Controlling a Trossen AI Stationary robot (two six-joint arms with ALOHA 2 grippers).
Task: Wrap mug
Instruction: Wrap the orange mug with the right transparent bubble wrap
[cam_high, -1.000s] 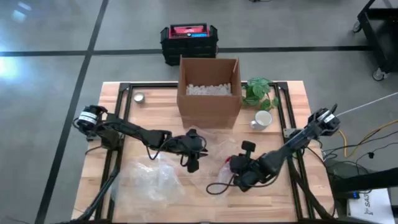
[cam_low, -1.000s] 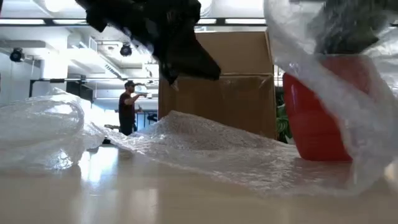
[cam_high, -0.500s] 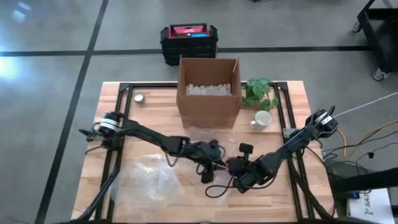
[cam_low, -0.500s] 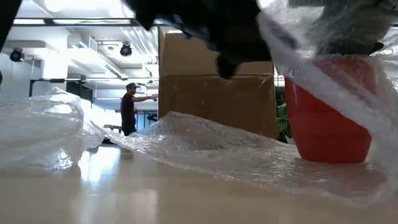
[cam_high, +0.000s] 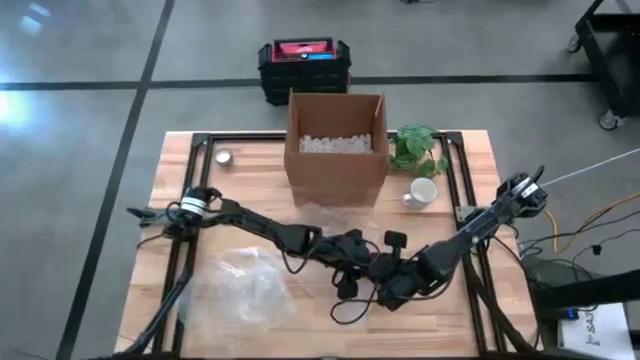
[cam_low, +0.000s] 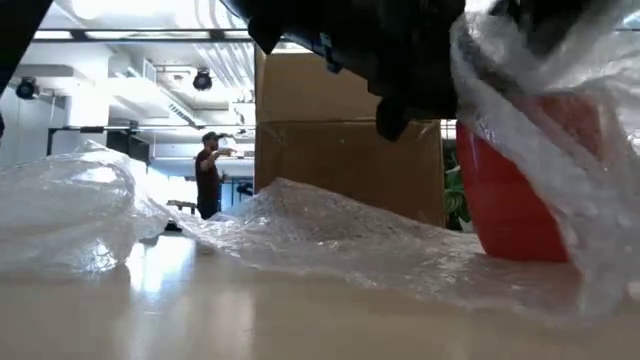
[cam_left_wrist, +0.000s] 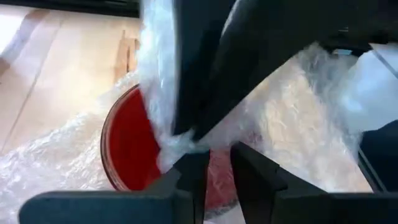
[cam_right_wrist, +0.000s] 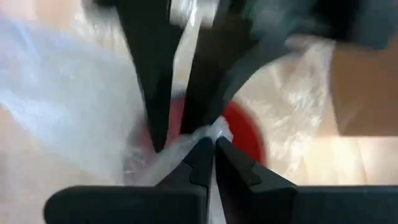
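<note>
High view: the left claw (cam_high: 352, 268) and right claw (cam_high: 385, 282) are seen close together at the front middle of the table (cam_high: 250, 190), over a sheet of bubble wrap (cam_high: 335, 300). A loose heap of wrap (cam_high: 240, 285) lies to the left. A cardboard box (cam_high: 336, 150), a plant (cam_high: 415, 148), a white cup (cam_high: 422, 192) and a small tin (cam_high: 224, 156) stand further back.

Low view: the red mug (cam_low: 510, 195) is seen upright on the bubble wrap (cam_low: 330, 235), a fold of wrap draped over it from above. A person (cam_low: 207, 175) stands in the room behind.

Left wrist view: the left claw (cam_left_wrist: 214, 158) is narrowed on a bunched fold of wrap (cam_left_wrist: 180, 146), just over the mug (cam_left_wrist: 127, 146).

Right wrist view: the right claw (cam_right_wrist: 210, 149) is pinched on wrap (cam_right_wrist: 186, 140), the mug (cam_right_wrist: 245, 134) just beyond.
</note>
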